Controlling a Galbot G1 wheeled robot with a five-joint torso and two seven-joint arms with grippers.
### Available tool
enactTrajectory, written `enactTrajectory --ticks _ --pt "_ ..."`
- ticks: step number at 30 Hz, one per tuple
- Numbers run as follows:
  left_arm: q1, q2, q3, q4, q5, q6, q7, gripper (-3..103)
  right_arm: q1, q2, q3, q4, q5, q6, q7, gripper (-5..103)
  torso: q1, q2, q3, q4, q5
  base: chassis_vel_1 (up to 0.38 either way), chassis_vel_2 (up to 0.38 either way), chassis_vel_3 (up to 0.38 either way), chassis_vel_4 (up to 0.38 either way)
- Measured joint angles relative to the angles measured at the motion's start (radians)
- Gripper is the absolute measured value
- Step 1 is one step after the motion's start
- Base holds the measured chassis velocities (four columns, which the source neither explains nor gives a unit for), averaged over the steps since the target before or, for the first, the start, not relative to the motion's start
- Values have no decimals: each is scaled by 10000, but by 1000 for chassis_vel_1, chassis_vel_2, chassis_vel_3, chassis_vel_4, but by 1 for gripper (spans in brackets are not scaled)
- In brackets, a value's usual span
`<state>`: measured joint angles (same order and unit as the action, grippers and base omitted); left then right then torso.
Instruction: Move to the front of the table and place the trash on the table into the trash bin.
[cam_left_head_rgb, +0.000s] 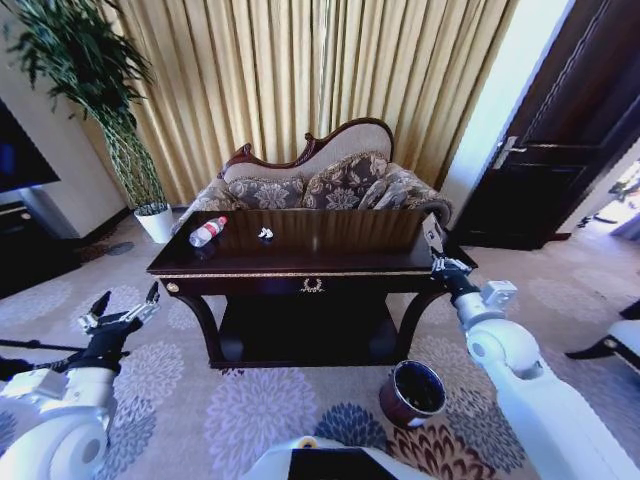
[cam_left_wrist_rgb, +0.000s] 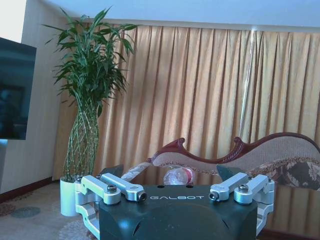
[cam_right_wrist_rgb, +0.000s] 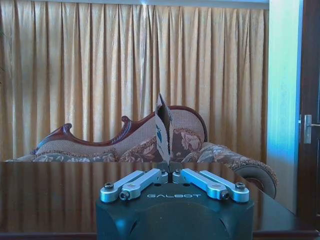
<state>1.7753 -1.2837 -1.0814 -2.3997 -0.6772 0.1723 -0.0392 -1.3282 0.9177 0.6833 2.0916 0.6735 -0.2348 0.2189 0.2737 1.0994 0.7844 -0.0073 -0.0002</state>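
Two pieces of trash, a clear plastic bottle (cam_left_head_rgb: 207, 232) and a white crumpled scrap (cam_left_head_rgb: 265, 234), are seen on the glossy dark-wood table (cam_left_head_rgb: 300, 263). A small pale carton (cam_right_wrist_rgb: 163, 131) is pinched in the right gripper (cam_left_head_rgb: 436, 243) at the table's right end; the left gripper (cam_left_head_rgb: 122, 310) is held spread beside the left end. The round reddish-brown bin (cam_left_head_rgb: 413, 392) is set on the carpet, front right.

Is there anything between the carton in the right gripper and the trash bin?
Only the table's front right edge: the right gripper holds the carton over that end, and the trash bin stands on the carpet below, in front. Nothing else visible. The left gripper hangs open left of the table.
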Motion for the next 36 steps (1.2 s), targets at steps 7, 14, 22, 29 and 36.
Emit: enactTrajectory --ticks 7,14,22,29,36 --pt "32 -7 -14 -12 4 -5 0 100 -63 56 5 -38 -68 79 -9 0 0 0 0 0 -1 51 -38 -45 31" --pt "38 -6 -45 -42 2 -12 -10 100 -971 407 670 -239 -150 -373 -54 0 5 -3 1 1 0 0 0 0 0" --pt "120 18 -162 28 -21 -149 -29 100 -2849 1066 1449 -822 -888 -661 -789 0 3 -1 0 -4 -1 0 0 0 0" --pt "100 -44 -129 77 -17 -172 -21 100 -2460 1658 412 -3219 -2216 -195 -978 0 3 -2 1 0 1 0 0 0 0" --pt "86 -108 -184 -4 -25 -185 -21 100 -561 2455 -774 -6957 -3742 242 -1112 0 4 -2 2 2 1 0 0 0 0"
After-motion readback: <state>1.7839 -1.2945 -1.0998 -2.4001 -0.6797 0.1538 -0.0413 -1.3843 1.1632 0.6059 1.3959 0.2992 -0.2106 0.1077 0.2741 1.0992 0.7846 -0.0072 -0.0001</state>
